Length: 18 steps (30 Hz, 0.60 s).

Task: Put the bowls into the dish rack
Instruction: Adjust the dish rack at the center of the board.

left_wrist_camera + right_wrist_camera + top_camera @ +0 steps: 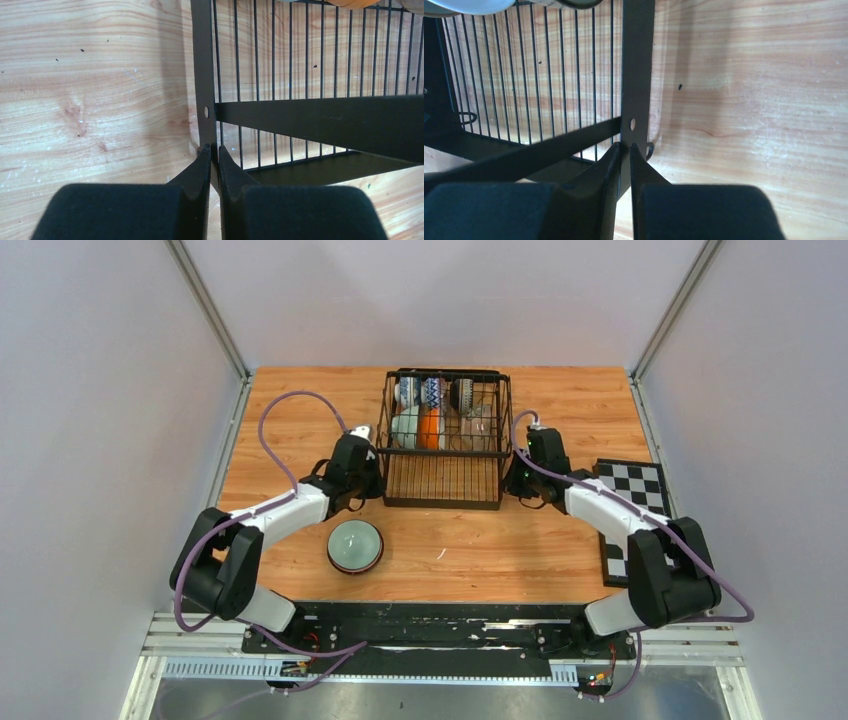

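Pale grey walls (100, 390) close in on three sides of your wooden table (560, 540), with aluminium posts (210, 310) at the far corners, so the open room lies along the near half of the tabletop and in the strips left and right of the dish rack (445, 480). That rack, made of black wire with flat metal frame strips, sits at the middle of the table towards the far edge; its near half shows a bare slotted base. Its far half holds the bowls (430, 427) on edge: blue-and-white ones at the back, with pale green and orange ones in front of them. Your left gripper (214, 150) is pinched narrow on the flat upright strip of the rack's left side, fingertips touching the metal just below a small hole. Your right gripper (625, 146) is clamped the same way on the matching strip of the right side. One loose bowl (355, 545), pale green inside with a dark rim, stands upright on the table near the front, just beside your left forearm and close to the rack. A black-and-white checkered board (632, 485) lies flat along the right edge, partly under your right arm. Purple cables (285, 405) loop above both arms.
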{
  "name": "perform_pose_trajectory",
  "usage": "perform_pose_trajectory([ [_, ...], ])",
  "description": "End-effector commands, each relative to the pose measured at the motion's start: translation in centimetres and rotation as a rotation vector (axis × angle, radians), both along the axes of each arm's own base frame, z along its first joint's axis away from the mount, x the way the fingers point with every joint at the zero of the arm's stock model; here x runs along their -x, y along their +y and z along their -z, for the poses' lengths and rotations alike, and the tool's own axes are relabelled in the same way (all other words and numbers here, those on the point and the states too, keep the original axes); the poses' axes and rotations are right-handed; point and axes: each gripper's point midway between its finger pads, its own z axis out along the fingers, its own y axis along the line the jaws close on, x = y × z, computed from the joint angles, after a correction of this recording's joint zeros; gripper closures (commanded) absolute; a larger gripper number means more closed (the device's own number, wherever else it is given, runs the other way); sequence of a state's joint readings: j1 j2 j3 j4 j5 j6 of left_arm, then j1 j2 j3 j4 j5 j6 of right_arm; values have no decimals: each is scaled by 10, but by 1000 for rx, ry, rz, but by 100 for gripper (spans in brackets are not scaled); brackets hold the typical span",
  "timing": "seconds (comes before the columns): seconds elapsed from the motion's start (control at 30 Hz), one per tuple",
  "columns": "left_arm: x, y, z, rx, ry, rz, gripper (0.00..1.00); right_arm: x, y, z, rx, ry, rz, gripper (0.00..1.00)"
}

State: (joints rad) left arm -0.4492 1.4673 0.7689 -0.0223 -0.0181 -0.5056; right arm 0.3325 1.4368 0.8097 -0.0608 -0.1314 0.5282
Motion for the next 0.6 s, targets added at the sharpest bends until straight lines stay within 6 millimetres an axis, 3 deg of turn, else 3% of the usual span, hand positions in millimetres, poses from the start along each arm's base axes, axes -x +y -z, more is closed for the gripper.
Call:
perform_pose_trajectory([
  [0.0, 12, -8, -1, 1, 45, 40, 89, 22, -23, 6, 67, 68, 17, 84],
  [0.27, 11, 3, -6, -41, 31, 5, 69, 32, -21, -10, 40, 35, -7, 61],
  [0.57, 16, 19, -24, -69, -13, -47, 46, 58, -36, -23, 65, 2, 7, 46],
])
